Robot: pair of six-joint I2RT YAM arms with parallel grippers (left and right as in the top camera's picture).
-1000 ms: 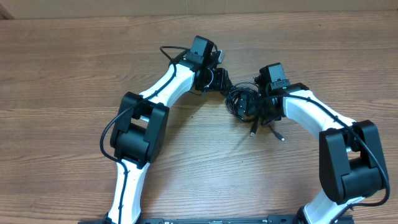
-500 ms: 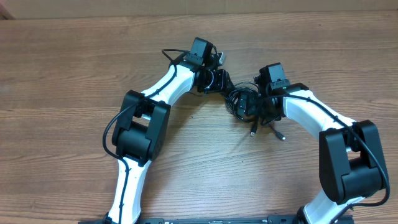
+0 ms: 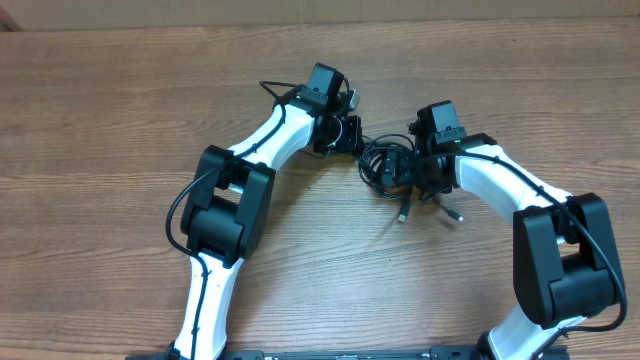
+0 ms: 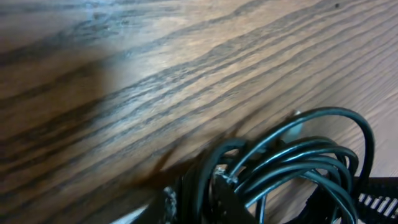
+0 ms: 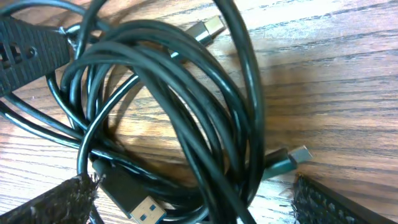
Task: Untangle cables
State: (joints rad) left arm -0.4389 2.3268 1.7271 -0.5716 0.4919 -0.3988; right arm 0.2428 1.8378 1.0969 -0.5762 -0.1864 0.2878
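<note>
Right gripper (image 5: 199, 202) first: its textured pads (image 5: 59, 199) stand wide apart, one on each side of the cables (image 5: 199, 106), gripping nothing. The cables are a tight black coil lying flat on the wooden table (image 3: 120, 100) between the two wrists. A USB-A plug (image 5: 134, 208) pokes out near the left pad, and a small silver-tipped plug (image 5: 292, 158) near the other. Over to the left gripper (image 3: 347, 134): fingers narrow, pinched in on strands at the coil's left edge, loops fanning out from there.
</note>
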